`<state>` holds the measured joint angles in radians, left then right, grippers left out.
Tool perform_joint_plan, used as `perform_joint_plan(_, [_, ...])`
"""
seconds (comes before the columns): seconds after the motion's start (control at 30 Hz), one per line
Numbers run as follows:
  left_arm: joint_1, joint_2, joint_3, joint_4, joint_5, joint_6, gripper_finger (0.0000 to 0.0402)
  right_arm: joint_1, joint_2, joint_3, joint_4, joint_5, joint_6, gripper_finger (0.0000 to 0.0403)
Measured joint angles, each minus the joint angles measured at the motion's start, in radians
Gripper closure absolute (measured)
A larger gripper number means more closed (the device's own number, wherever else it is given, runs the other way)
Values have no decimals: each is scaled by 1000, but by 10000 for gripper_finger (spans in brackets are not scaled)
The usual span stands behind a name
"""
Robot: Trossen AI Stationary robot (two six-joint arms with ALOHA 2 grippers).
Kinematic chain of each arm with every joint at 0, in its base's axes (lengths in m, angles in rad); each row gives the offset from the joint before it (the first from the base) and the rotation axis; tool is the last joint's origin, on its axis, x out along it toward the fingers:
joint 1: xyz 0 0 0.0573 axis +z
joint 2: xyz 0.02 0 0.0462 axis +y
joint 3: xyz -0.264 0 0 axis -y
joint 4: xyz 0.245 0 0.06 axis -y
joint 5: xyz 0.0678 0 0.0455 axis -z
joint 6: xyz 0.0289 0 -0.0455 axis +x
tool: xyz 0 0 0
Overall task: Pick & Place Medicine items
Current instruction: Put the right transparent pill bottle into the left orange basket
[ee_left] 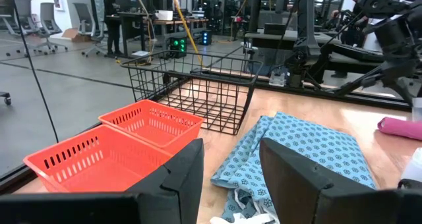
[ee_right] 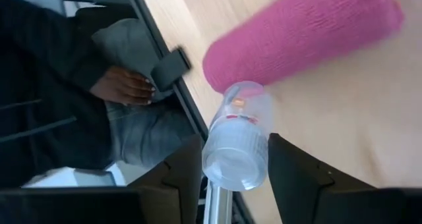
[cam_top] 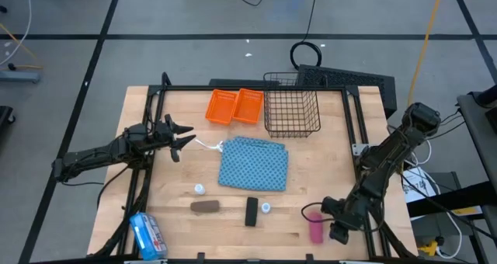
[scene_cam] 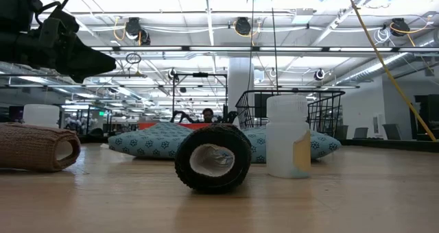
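My right gripper (cam_top: pixel 334 221) (ee_right: pixel 234 140) is low at the table's near right corner, shut on a small clear bottle with a white cap (ee_right: pixel 236 135), right beside the pink oblong tube (cam_top: pixel 317 230) (ee_right: pixel 300 33). My left gripper (cam_top: pixel 186 137) (ee_left: pixel 231 155) hangs open above the table's left side, facing the blue patterned cloth (cam_top: pixel 254 163) and touching nothing. Lying on the wood near the front are the brown piece (cam_top: pixel 206 206) (scene_cam: pixel 38 147), the black bar (cam_top: pixel 251 211) (scene_cam: pixel 212 157) and two tiny white bottles (cam_top: pixel 199 189) (cam_top: pixel 265 207) (scene_cam: pixel 288 137). My right gripper has the clear bottle pinched between its two fingers, which press its white cap from either side. The bottle lies along the fingers, cap end (ee_right: pixel 231 168) toward the wrist, far end beside the pink tube. It is lifted off the table.
Two orange baskets (cam_top: pixel 233 106) and a black wire basket (cam_top: pixel 293 112) stand at the far edge. A blue and white packet (cam_top: pixel 147 234) lies at the near left corner. A white cord (cam_top: pixel 206 146) trails from the cloth. A person's hand (ee_right: pixel 125 85) shows beyond the near edge.
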<state>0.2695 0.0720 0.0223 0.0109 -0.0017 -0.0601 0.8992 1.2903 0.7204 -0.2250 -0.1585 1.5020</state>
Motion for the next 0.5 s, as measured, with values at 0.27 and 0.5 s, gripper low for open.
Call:
perform_joint_plan(0.27, [0, 0, 0, 0, 0, 0, 245, -138, -3, 0, 13, 1, -366, 269])
perform_joint_plan(0.5, [0, 0, 0, 0, 0, 0, 245, -260, -21, 0, 18, 17, -646, 269])
